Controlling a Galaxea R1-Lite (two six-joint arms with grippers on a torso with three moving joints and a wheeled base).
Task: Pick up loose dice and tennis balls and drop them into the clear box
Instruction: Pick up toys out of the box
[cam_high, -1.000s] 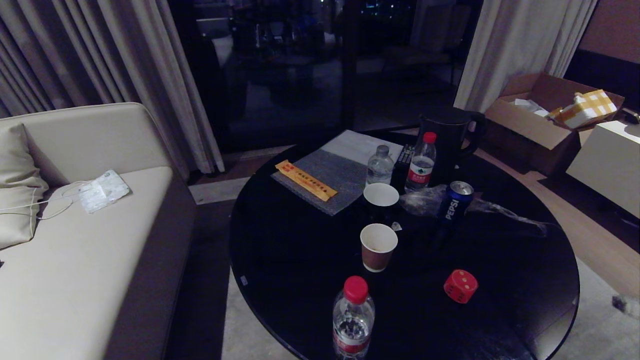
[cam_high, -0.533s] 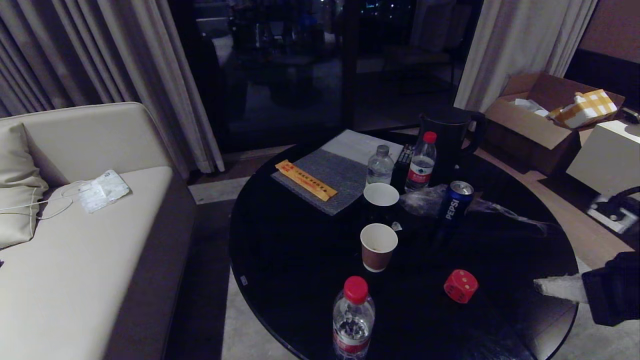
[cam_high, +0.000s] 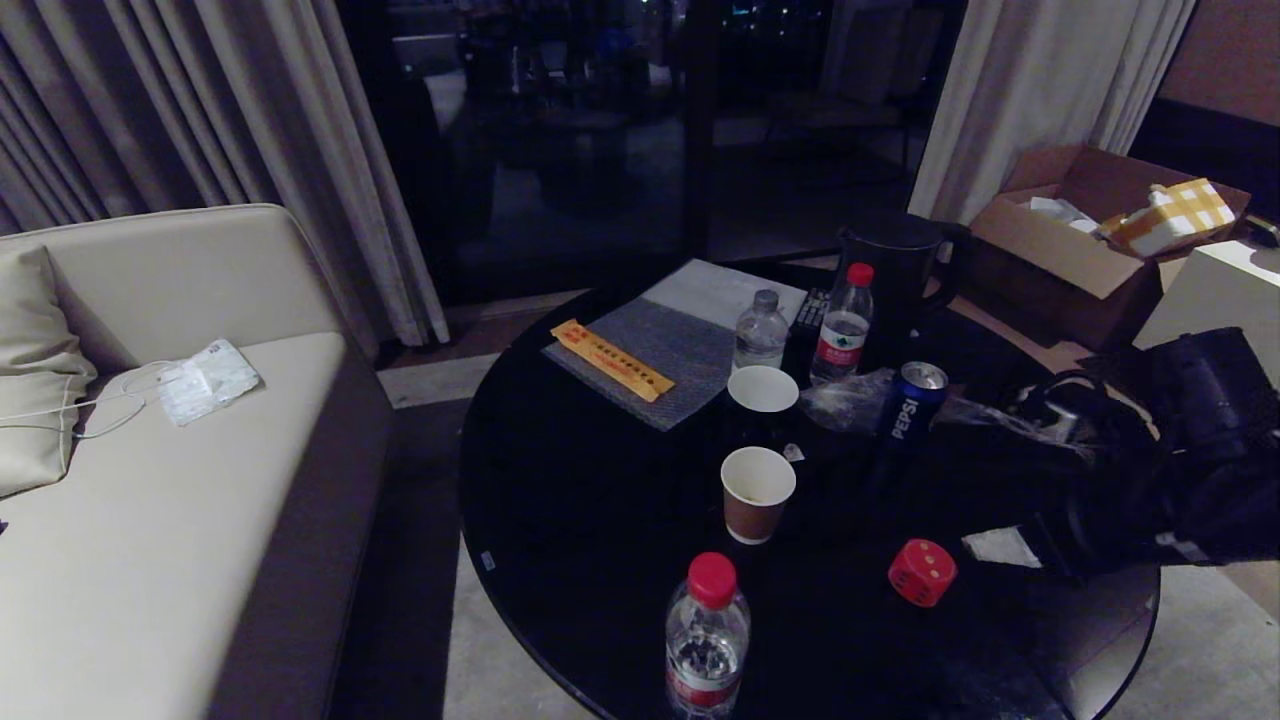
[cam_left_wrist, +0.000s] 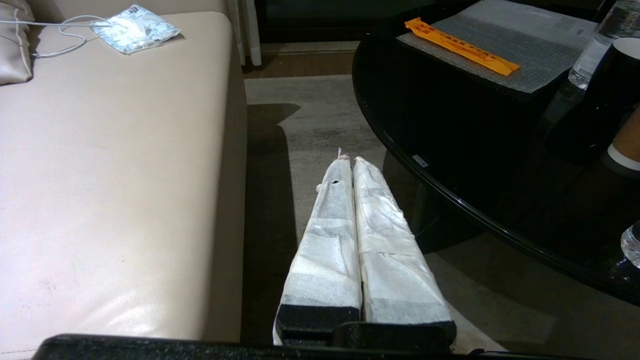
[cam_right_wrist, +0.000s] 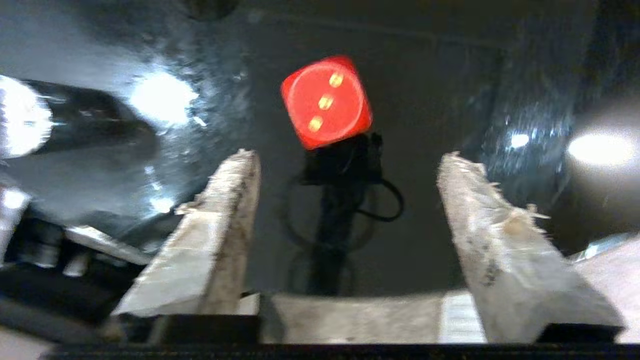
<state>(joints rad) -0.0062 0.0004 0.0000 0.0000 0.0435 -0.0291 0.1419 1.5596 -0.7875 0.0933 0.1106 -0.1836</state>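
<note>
Right wrist view: red die (cam_right_wrist: 326, 102) lies just beyond wide-spread right end effector (cam_right_wrist: 347, 160).

I'm seeing the round black worktop (cam_high: 560, 500) carrying 1 red die (cam_high: 921, 572), 2 paper cups (cam_high: 757, 492), 3 water bottles (cam_high: 706, 640), a Pepsi can (cam_high: 912, 400), a kettle (cam_high: 895, 280) and a grey mat (cam_high: 660, 350).

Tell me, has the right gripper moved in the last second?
Yes. The right gripper, only partly in the head view just before, has swung in over the table's right edge toward the red die, jaws open.
</note>
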